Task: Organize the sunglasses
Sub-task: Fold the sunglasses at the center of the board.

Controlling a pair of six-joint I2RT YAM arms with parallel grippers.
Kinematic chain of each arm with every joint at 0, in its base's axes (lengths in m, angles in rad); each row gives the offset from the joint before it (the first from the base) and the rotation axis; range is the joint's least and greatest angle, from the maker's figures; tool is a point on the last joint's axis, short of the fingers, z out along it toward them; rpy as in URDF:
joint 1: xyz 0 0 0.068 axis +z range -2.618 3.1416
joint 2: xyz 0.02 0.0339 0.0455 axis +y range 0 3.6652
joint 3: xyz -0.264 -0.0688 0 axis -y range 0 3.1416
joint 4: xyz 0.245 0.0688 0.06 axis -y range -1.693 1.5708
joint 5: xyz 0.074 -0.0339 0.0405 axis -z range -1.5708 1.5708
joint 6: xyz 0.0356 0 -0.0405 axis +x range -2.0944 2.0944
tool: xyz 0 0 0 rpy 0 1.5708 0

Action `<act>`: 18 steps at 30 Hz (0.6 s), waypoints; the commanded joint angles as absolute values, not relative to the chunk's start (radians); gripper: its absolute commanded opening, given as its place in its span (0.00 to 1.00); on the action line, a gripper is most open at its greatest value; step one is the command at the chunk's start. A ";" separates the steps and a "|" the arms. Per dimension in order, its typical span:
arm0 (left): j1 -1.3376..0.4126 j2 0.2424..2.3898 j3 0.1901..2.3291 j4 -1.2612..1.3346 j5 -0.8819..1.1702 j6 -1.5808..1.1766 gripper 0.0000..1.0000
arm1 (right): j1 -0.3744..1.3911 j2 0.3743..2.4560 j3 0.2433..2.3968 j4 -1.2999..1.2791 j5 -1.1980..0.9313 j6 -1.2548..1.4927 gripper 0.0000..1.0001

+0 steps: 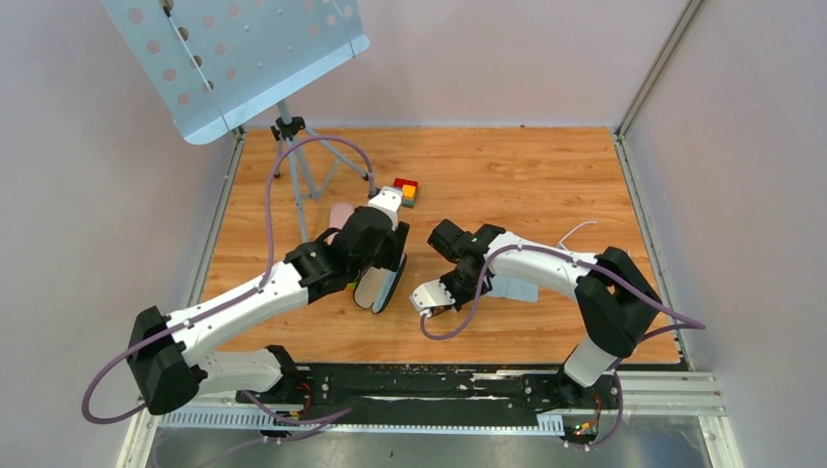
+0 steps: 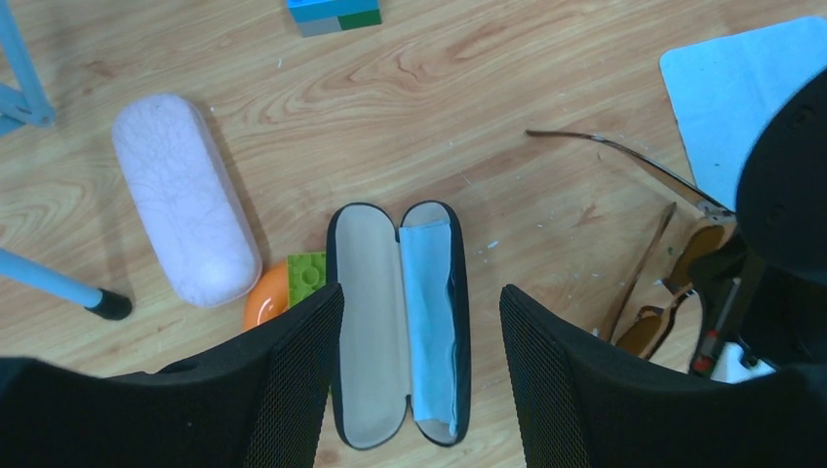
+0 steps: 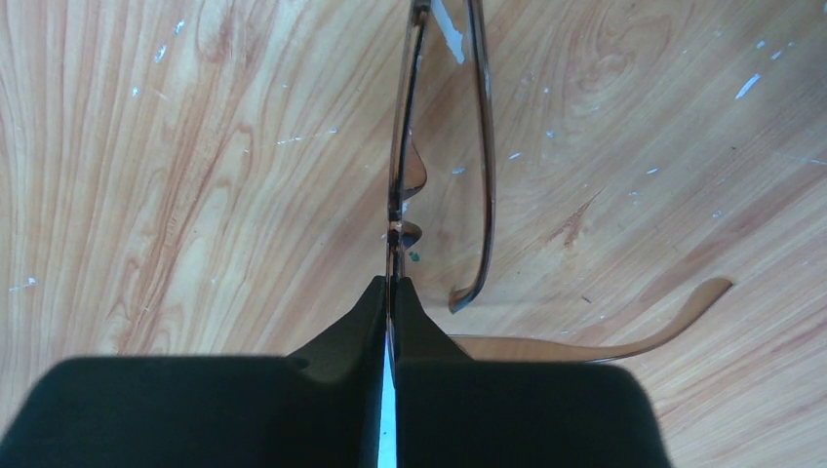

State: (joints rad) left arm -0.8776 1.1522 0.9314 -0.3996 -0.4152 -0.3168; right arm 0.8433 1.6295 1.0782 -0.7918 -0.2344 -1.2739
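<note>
Brown-tinted sunglasses are just right of the open black case with their temples spread. I cannot tell whether they rest on the wooden worktop or are raised off it. The top view hides them almost wholly under the right hand. The right wrist view shows them edge-on, that hand's fingers pinched together on the front frame. The left wrist and top views look inside the case, where a pale blue cloth lies in one half. The left hand hangs over the case, spread wide and holding nothing. A pink case lies on the case's other side.
</note>
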 commanded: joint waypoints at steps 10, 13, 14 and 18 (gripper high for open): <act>-0.799 1.533 1.221 -0.407 -0.191 -0.161 0.63 | 0.913 1.380 1.165 -1.104 -0.364 -1.388 0.00; -0.797 1.616 1.298 -0.428 -0.121 -0.136 0.62 | 0.941 1.352 1.190 -1.167 -0.422 -1.400 0.00; -0.796 1.639 1.318 -0.435 -0.103 -0.132 0.62 | 0.949 1.348 1.196 -1.181 -0.433 -1.400 0.00; -0.796 1.685 1.346 -0.452 -0.028 -0.115 0.60 | 0.963 1.337 1.209 -1.195 -0.433 -1.391 0.00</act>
